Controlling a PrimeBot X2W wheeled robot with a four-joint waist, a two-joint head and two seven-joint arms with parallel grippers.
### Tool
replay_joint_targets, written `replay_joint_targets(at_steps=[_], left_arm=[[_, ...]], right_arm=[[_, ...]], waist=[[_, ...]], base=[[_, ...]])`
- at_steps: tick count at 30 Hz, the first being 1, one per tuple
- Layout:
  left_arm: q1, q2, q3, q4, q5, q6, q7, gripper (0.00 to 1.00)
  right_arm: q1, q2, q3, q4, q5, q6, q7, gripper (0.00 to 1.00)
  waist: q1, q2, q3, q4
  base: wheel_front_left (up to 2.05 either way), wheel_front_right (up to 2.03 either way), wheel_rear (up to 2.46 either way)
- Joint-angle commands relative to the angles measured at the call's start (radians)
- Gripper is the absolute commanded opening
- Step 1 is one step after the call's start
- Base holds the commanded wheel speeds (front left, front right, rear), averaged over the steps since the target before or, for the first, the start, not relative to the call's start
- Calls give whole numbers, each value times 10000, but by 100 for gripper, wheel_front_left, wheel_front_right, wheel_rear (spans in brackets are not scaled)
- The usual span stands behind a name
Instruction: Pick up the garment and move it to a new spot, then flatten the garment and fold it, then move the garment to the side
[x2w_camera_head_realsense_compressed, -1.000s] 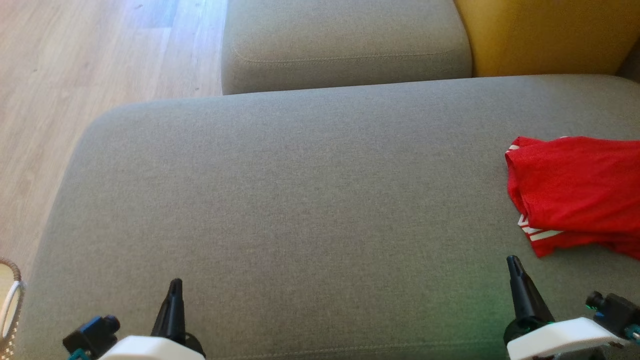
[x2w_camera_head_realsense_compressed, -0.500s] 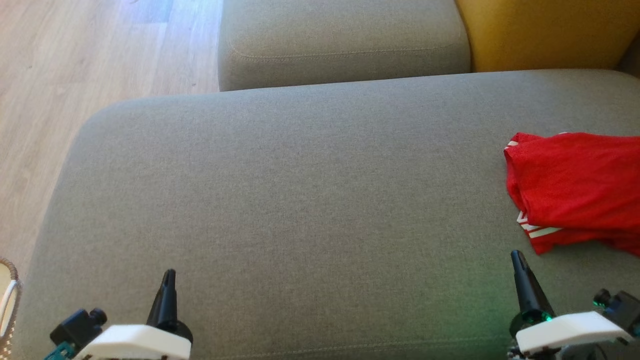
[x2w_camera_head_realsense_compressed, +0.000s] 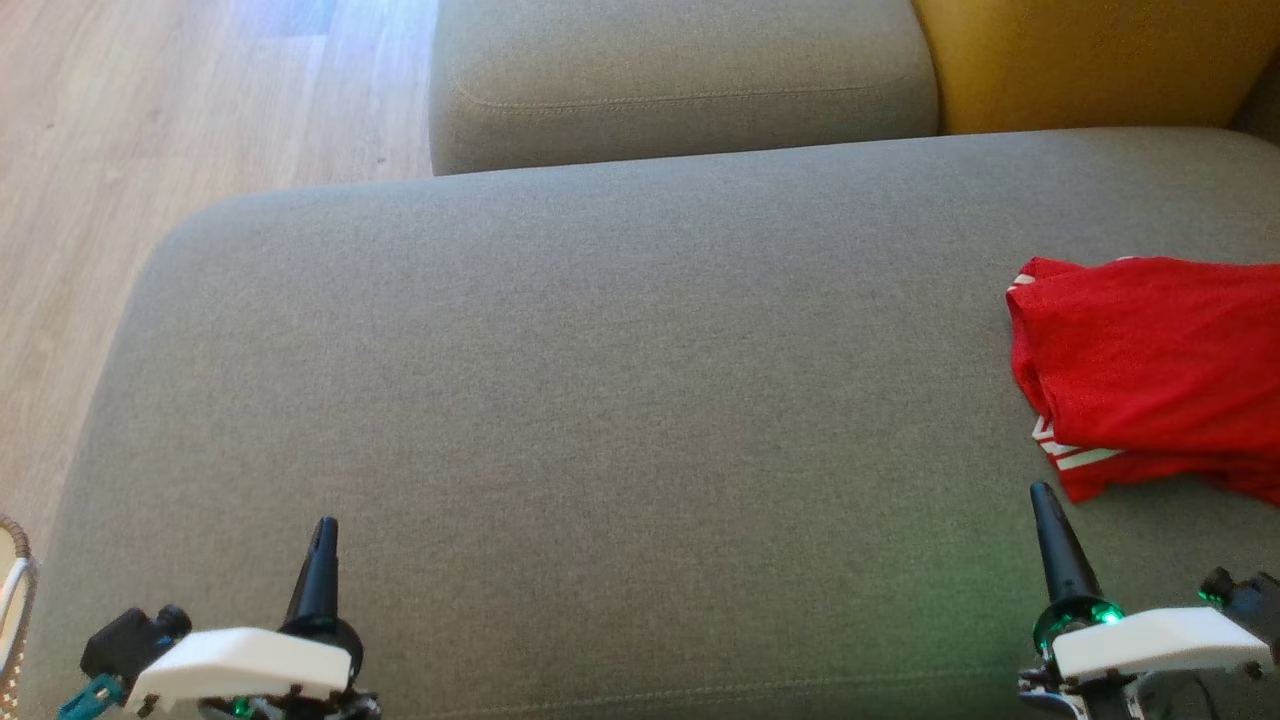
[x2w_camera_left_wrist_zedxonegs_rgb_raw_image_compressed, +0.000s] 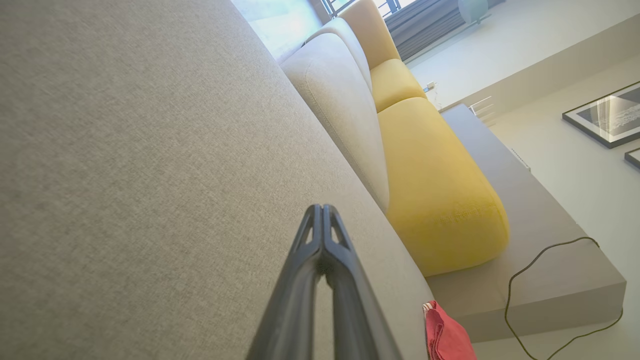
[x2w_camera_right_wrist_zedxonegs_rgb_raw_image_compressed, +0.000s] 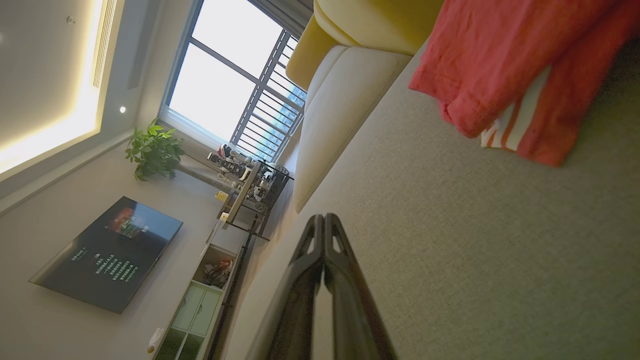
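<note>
In the head view the red garment (x2w_camera_head_realsense_compressed: 1150, 370) lies in layered folds at 3 o'clock on the grey sofa seat (x2w_camera_head_realsense_compressed: 600, 380). The left gripper (x2w_camera_head_realsense_compressed: 322, 535) at 7 o'clock and the right gripper (x2w_camera_head_realsense_compressed: 1043, 498) at 4 o'clock are both clenched and empty. The left wrist view shows its fingers pinched together, with the garment at 5 o'clock. The right wrist view shows the same, the garment at 1 o'clock and apart from the tips. The move to the side looks done; any tidying would first call for opening the right gripper.
</note>
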Motion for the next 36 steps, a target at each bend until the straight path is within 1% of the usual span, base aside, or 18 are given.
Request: replay_joint_targets(at_steps=[1, 36], left_arm=[[-597, 161, 308, -255, -245, -79, 57, 0], [-1642, 132, 1212, 346, -4183, -648, 1041, 0]], right_arm=[[-658, -213, 67, -284, 280, -2, 89, 0], [-1450, -238, -136, -14, 4280, -3, 1086, 0]], waist=[[0, 0, 8, -4], [0, 0, 292, -148]], base=[[0, 0, 0], [0, 0, 0]])
